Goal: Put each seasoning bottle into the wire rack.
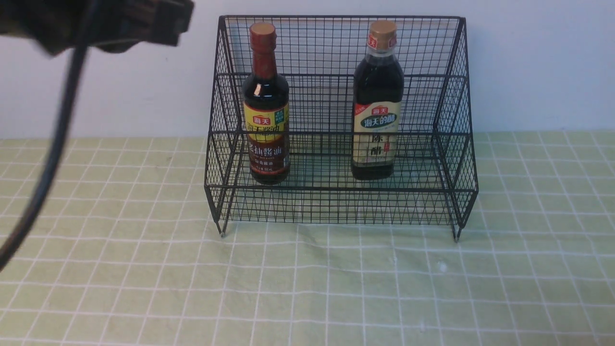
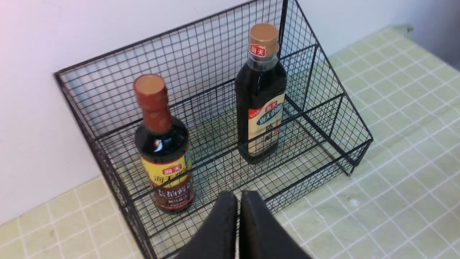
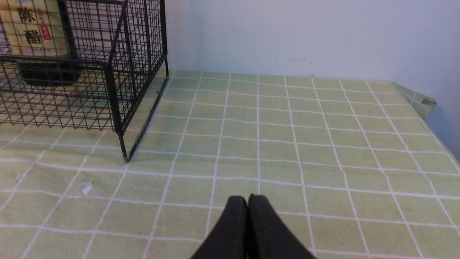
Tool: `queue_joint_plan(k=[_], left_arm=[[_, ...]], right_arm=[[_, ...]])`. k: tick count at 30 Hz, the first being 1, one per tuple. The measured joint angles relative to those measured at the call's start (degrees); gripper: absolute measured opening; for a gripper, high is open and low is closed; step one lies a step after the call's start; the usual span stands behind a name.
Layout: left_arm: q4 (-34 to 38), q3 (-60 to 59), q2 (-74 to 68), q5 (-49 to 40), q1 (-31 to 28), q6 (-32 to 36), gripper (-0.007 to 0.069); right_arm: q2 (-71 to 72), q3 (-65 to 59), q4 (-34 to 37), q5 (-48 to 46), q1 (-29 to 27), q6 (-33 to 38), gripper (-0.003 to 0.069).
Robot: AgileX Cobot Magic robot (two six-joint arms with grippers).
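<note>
Both bottles, soy sauce [image 1: 265, 103] & vinegar [image 1: 377, 101], upright in wire rack [image 1: 336, 202]; left gripper [image 2: 239, 197] and right gripper [image 3: 248, 200] pinched closed, empty. Risk: left arm's cable snagging rack.

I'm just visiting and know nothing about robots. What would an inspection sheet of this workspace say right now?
Surface: green checked tablecloth, lightly wrinkled.
Job's things: black wire rack stands against the wall; the red-brown-capped bottle and the tan-capped bottle both stand upright on its lower shelf, apart from each other.
Clutter: one small white speck on the cloth near the rack's leg.
Grippers: left gripper shut and empty, above the rack's front; right gripper shut and empty, over bare cloth.
Cables: one black cable hangs from the left arm.
Surroundings: plain white wall.
</note>
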State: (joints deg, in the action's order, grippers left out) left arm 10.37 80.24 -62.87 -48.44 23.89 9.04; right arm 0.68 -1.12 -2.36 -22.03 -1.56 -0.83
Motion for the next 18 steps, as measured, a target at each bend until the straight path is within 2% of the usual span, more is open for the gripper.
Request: queue_joint_plan(k=[7, 18], left_arm=[[-2.07, -9.97, 13.12, 0.93, 0.0, -0.68, -0.0006], [-2.07, -12.2, 18.22, -1.2, 0.0, -0.75, -0.0006]], right_arm=[[0.0, 0.0, 0.0, 0.0, 0.0, 0.0, -0.0015], [0.0, 0.0, 0.0, 0.0, 0.0, 0.0, -0.0015]])
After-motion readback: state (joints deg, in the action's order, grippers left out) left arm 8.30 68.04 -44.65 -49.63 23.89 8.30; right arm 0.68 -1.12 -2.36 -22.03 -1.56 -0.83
